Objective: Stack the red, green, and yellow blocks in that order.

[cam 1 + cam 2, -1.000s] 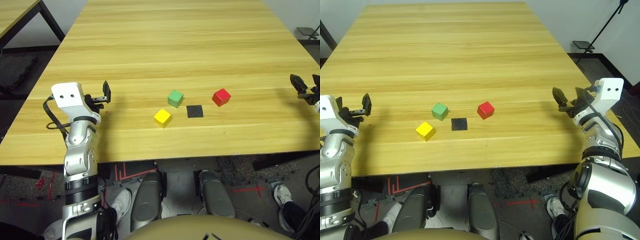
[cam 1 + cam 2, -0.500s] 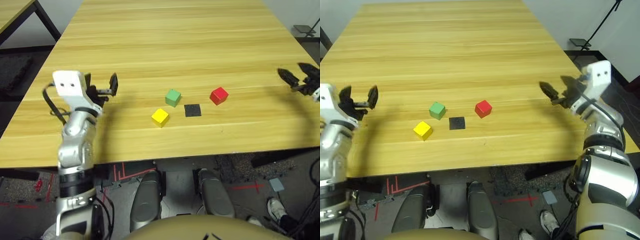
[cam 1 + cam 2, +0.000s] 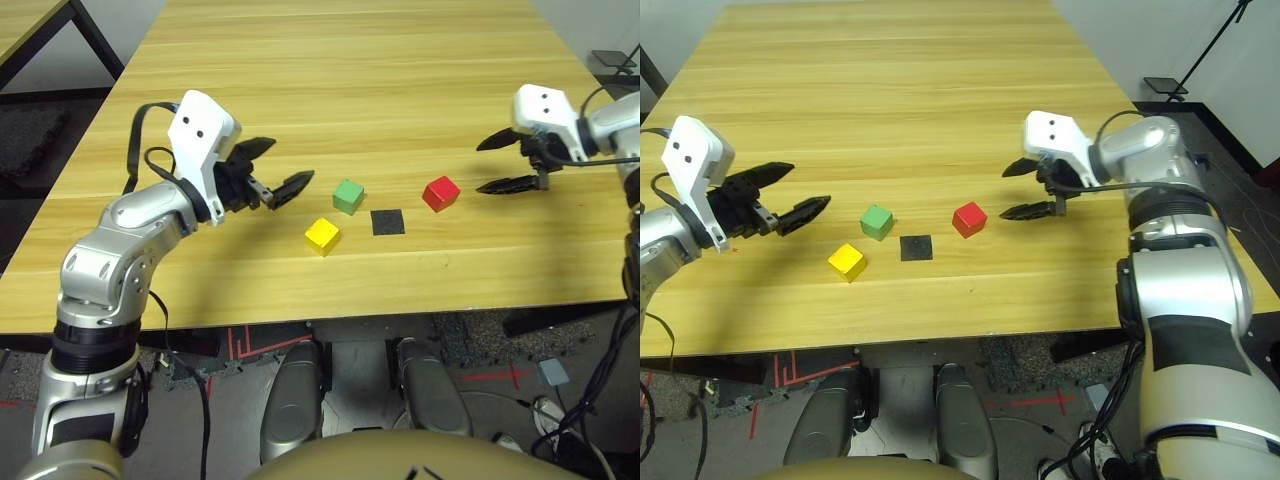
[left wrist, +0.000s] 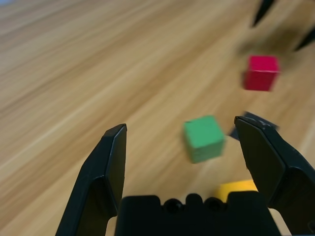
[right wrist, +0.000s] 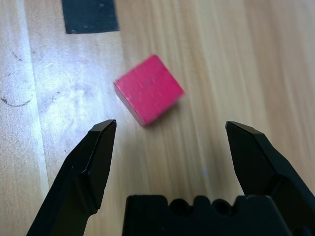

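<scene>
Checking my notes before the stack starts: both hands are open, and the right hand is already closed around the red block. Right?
Not quite. The right hand is open like the left hand; the right wrist view shows the red block lying free on the table, ahead of its fingertips.

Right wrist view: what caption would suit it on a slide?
Open right pincer poised over the red block on the wooden table, a black patch beyond it.

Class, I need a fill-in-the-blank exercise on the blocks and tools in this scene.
1. The black patch lies between the green block and the ____ block.
2. The block nearest the table's front edge is ____.
3. The right tool hangs beside the red block, its jaws ____.

Missing words: red; yellow; open
</scene>
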Robot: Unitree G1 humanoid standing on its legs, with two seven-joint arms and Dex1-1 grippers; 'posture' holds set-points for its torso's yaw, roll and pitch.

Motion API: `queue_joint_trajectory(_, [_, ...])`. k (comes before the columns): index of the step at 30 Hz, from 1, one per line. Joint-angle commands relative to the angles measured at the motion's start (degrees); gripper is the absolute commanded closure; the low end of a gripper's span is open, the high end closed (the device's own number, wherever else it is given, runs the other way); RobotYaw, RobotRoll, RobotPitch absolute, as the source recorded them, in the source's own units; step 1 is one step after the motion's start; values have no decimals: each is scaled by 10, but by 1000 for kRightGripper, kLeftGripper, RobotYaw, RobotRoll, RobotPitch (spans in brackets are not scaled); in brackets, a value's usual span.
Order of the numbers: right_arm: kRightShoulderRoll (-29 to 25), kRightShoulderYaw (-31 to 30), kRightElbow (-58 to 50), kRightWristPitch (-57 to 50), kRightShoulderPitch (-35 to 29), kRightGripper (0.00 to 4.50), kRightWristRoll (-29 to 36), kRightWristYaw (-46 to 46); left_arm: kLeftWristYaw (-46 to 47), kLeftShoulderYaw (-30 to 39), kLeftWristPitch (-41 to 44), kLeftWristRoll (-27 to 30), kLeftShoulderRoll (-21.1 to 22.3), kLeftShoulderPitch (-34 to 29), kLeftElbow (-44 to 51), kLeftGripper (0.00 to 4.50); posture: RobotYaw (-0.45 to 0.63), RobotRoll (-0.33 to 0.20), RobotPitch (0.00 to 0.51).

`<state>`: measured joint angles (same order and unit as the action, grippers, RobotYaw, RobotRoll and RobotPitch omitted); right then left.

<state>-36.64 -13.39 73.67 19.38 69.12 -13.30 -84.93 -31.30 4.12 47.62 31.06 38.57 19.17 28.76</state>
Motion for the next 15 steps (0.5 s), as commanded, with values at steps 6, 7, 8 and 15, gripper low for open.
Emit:
queue_joint_trajectory(6, [37,-42,28,35,31,0,-68,35,52,13,52,6,-14,-58,78,30,505,-200,104])
queue_joint_trajectory(7, [41,-46,30,39,33,0,-75,37,59,16,55,7,-18,-63,85,30,511,-201,106])
queue_joint_trajectory(8, [45,-49,31,42,35,0,-80,41,65,19,59,9,-22,-68,91,30,518,-202,107])
queue_joint_trajectory(15, [72,-66,39,56,49,0,-111,70,107,38,88,21,-47,-99,138,30,578,-211,132])
